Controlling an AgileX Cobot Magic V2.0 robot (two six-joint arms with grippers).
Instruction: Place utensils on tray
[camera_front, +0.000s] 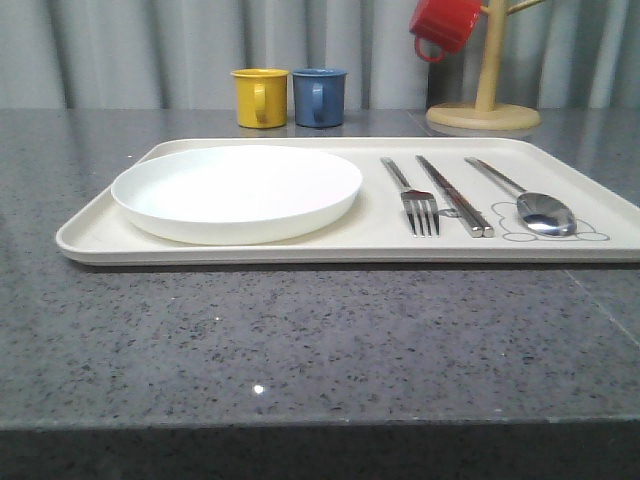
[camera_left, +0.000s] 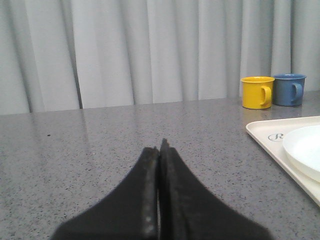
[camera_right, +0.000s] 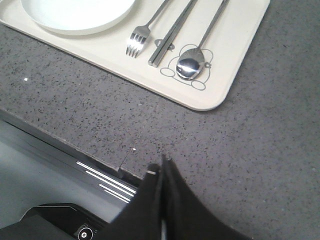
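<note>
The cream tray (camera_front: 380, 235) lies on the grey table. On it rest the white plate (camera_front: 237, 190) at the left, then the fork (camera_front: 413, 196), the chopsticks (camera_front: 455, 195) and the spoon (camera_front: 530, 203) on the bear drawing. The right wrist view has the tray (camera_right: 220, 75), plate (camera_right: 75, 15), fork (camera_right: 142, 32), chopsticks (camera_right: 170, 37) and spoon (camera_right: 192, 62) too. My right gripper (camera_right: 162, 167) is shut and empty over the table's front edge, apart from the tray. My left gripper (camera_left: 160, 147) is shut and empty above bare table, left of the tray (camera_left: 267, 135) and plate (camera_left: 305, 150).
A yellow mug (camera_front: 260, 97) and a blue mug (camera_front: 319, 96) stand behind the tray. A wooden mug tree (camera_front: 485, 100) with a red mug (camera_front: 443, 25) on it stands at the back right. Grey curtains close off the back.
</note>
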